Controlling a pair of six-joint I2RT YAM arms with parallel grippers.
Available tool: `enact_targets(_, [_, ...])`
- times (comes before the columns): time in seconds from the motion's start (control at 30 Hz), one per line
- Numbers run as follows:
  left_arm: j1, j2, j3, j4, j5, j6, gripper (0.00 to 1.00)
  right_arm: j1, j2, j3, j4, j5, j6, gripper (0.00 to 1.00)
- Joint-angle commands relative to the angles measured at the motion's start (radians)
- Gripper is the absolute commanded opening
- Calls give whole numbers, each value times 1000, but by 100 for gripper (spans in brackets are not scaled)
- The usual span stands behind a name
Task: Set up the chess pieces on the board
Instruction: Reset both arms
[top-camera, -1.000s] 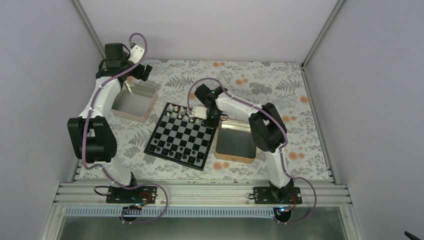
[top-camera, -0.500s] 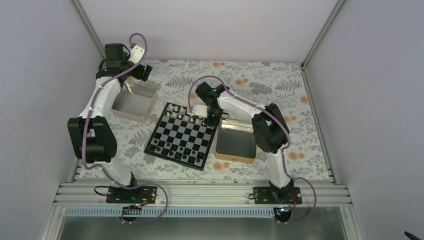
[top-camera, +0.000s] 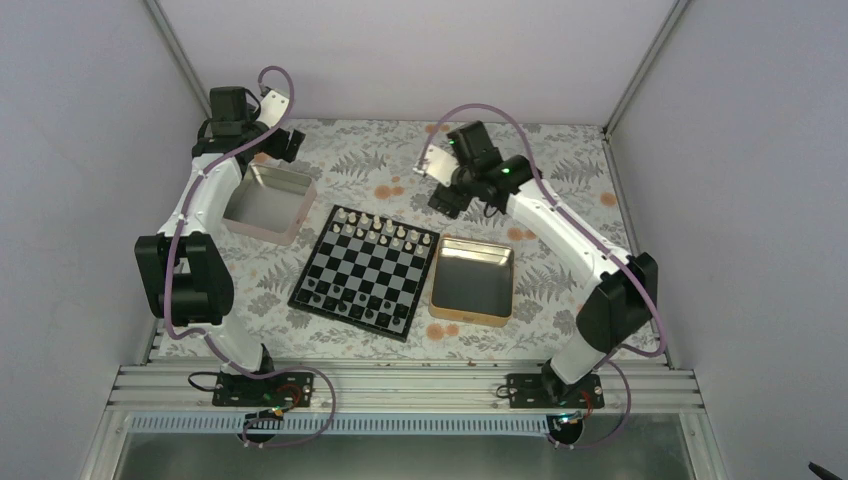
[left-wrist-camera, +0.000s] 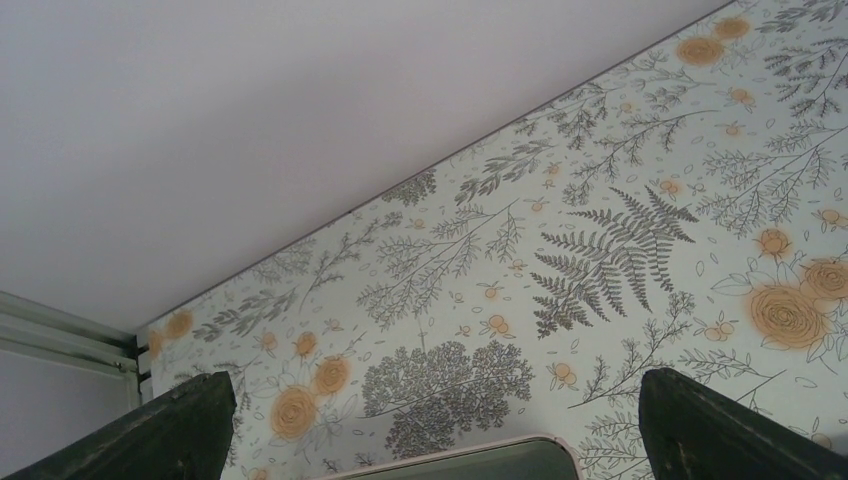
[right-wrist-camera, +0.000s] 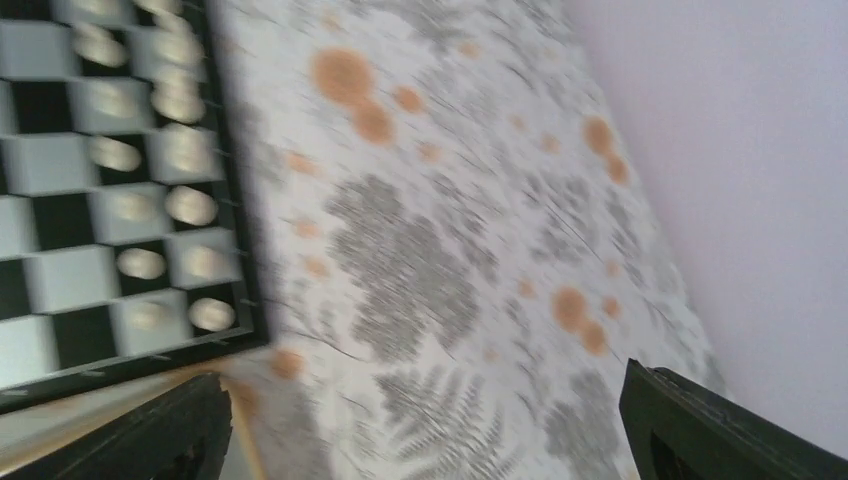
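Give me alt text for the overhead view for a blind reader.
A chessboard lies between a pinkish tin and a gold tin; cream pieces line its far edge, dark ones its near edge. Left arm and right arm stand clear of it.

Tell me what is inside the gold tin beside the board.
The gold tin shows only its bare, shiny floor; nothing visible lies in it. Nothing covers it from above, but its near wall may hide a strip of floor.
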Motion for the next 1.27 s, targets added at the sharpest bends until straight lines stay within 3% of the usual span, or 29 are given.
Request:
enact_targets(0.0, [-1, -9, 28, -5, 12, -26, 100, -114, -67, -163, 315, 141, -1, 100])
enact_targets(0.1, [-1, -11, 28, -7, 20, -32, 100, -213, -100, -237, 453, 143, 3, 100])
enact_targets(0.27, [-1, -18, 31, 1, 32, -49, 100, -290, -138, -267, 539, 159, 27, 100])
enact_targets(1.23, [-1, -54, -15, 57, 4, -45, 100, -294, -96, -279, 532, 175, 50, 100])
